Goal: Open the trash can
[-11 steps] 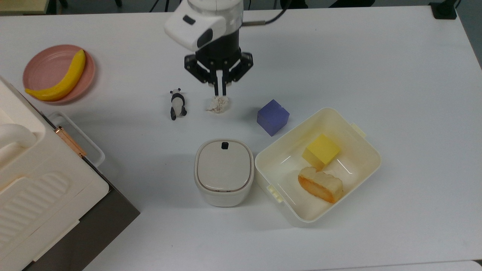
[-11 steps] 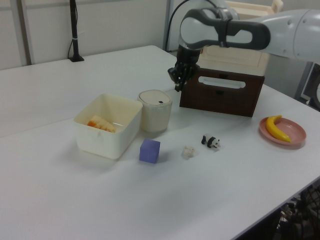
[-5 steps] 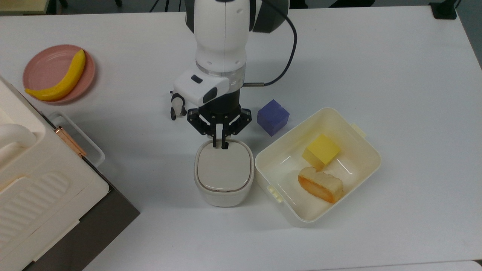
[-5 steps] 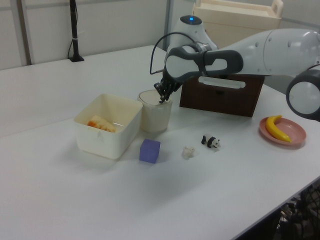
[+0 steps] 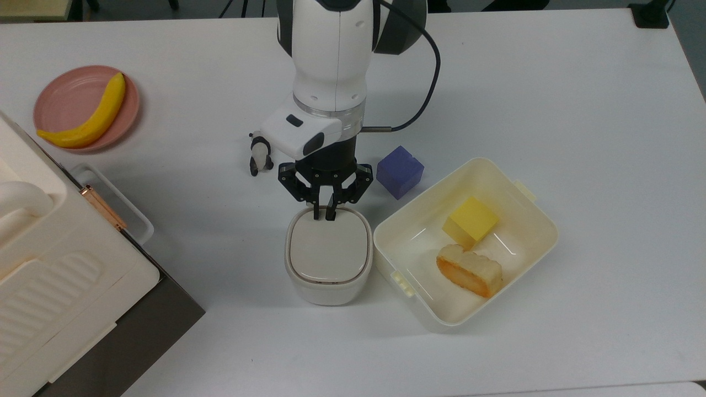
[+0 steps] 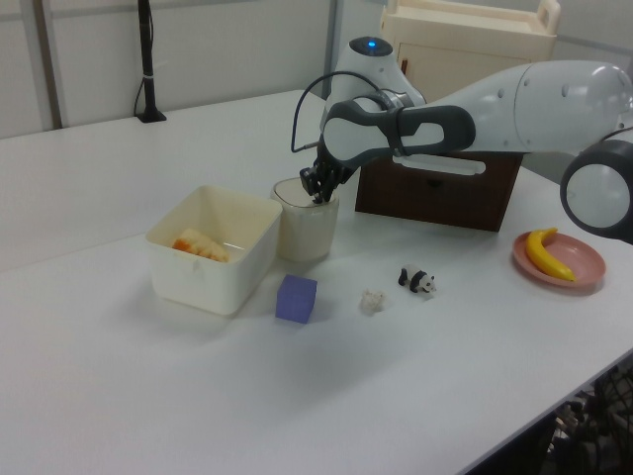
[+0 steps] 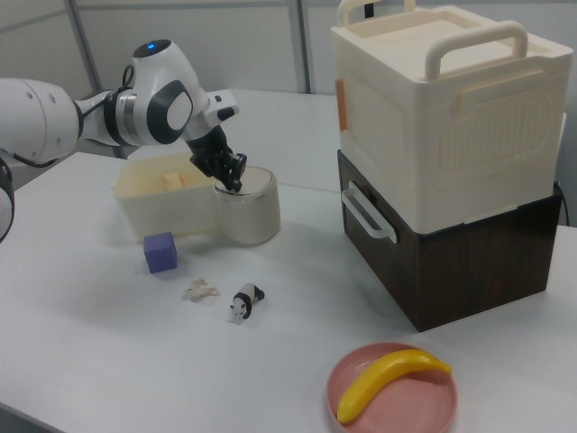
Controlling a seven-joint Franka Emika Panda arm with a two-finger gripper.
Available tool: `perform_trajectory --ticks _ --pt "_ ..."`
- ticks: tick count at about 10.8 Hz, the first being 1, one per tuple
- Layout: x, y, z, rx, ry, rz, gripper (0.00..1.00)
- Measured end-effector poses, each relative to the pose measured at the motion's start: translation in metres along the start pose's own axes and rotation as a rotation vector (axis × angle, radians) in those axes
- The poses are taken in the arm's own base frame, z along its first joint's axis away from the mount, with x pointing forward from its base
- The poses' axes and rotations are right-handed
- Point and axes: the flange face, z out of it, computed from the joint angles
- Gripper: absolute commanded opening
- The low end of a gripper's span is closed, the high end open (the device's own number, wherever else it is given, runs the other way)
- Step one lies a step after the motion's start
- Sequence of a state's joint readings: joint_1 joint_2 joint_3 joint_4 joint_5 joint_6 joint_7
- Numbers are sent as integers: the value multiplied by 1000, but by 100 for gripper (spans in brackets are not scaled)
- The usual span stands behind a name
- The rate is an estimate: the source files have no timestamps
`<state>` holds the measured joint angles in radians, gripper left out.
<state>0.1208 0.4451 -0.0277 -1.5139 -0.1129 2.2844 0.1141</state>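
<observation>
The trash can (image 5: 328, 259) is a small off-white rounded-square bin standing at the table's middle, its greyish-beige lid down flat. My gripper (image 5: 324, 216) points down at a slight tilt with its fingers close together, shut. The tips rest on the lid's far edge, where they cover the black button. In the left view the gripper (image 6: 316, 197) sits on top of the trash can (image 6: 307, 230). The right view has the gripper (image 7: 234, 185) touching the rim of the trash can (image 7: 249, 215) on the side facing the tub.
A cream tub (image 5: 411, 248) holding a yellow block (image 5: 470, 219) and bread (image 5: 469, 270) touches the bin's right side. A blue cube (image 5: 400, 171), a toy panda (image 5: 258, 157), a crumpled scrap (image 6: 372, 301), a banana (image 5: 94, 118) on a pink plate (image 5: 66, 96) and a big cream appliance (image 5: 60, 281) stand around.
My gripper came from above the crumpled scrap toward the bin and dropped onto the lid's button edge. In the last half second it settled slightly. The lid stays down.
</observation>
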Motion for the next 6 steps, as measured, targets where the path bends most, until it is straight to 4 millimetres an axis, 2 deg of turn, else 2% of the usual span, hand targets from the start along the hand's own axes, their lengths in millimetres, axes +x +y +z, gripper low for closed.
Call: perform_trajectory --ticks 1,2,3,4,6 --pt "3 7 -11 -3 17 23 38" --pt "2 21 -26 -12 -4 44 53" --pt "-3 35 -47 -12 -46 65 72" --pt "-10 43 -68 6 -95 61 99" --pt "-30 49 -100 37 -216 -10 100"
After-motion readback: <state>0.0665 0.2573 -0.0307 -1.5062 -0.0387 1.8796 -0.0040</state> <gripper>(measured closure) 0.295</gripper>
